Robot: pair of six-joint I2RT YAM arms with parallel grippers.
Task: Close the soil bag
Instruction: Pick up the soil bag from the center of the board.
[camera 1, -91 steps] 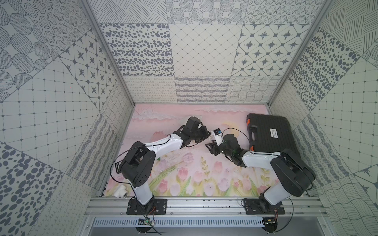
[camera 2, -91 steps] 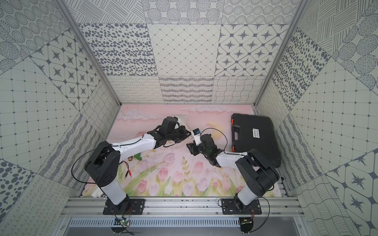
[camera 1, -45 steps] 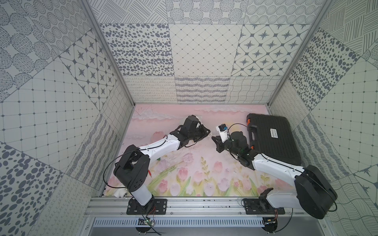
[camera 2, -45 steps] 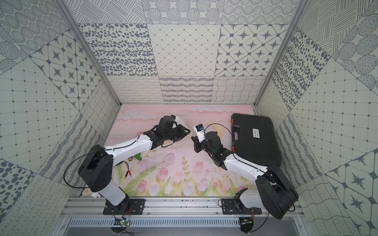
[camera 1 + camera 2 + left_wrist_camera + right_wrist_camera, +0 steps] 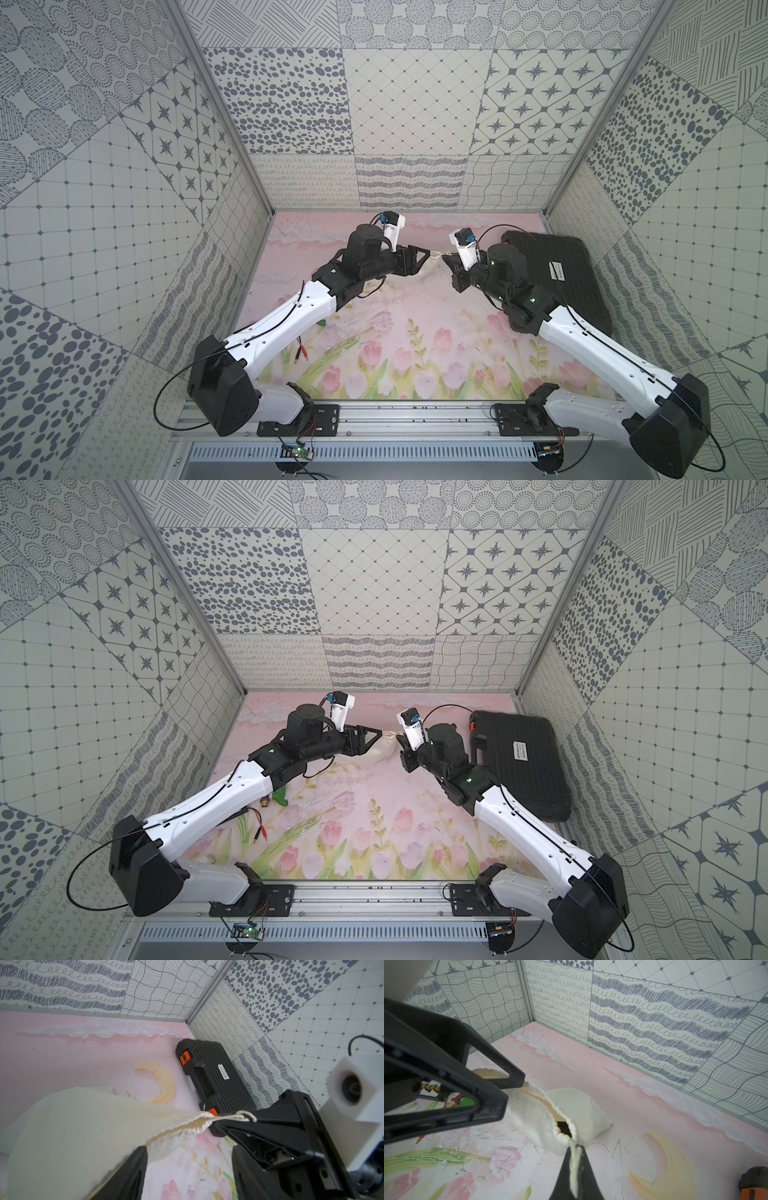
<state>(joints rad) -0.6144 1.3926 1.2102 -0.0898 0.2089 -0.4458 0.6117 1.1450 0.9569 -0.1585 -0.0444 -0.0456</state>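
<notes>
Reference: clock face laid flat on the tabletop (image 5: 415, 332) as seen in the top views, 12 toward the back wall.
Soil bag position: the soil bag (image 5: 380, 750) is found at rear centre, between the two grippers, its body resting on the tabletop and its neck lifted toward 3 o'clock.
Right gripper: the right gripper (image 5: 575, 1148) is seen pinched tight on the cord (image 5: 239, 1119), just beside the gathered neck.
Left gripper: the left gripper (image 5: 424, 261) is seen with jaws spread. One finger touches the hem and the other is clear of the cloth, but nothing is clamped.
Mouth: the mouth (image 5: 563, 1126) is partly gathered. A dark gap showing soil is left, so closure is judged incomplete.
Key relation: the hem is stretched along the 9-to-3 line. The bag lies at 9 o'clock from the right gripper and at 3 o'clock from the left gripper. The cord leaves the neck toward 3 o'clock.
Nearer arm: both are at the neck, but only the right has a hold.
Next move, judged: the cord would be drawn toward 3 o'clock, along the hem line, with the neck braced from 9 o'clock.
Risk, judged: with the left jaws apart, the whole bag may be dragged instead of cinched.
Obstruction: the black case (image 5: 519, 754) lies at 3 o'clock behind the right gripper, so the room for the pull is limited.
</notes>
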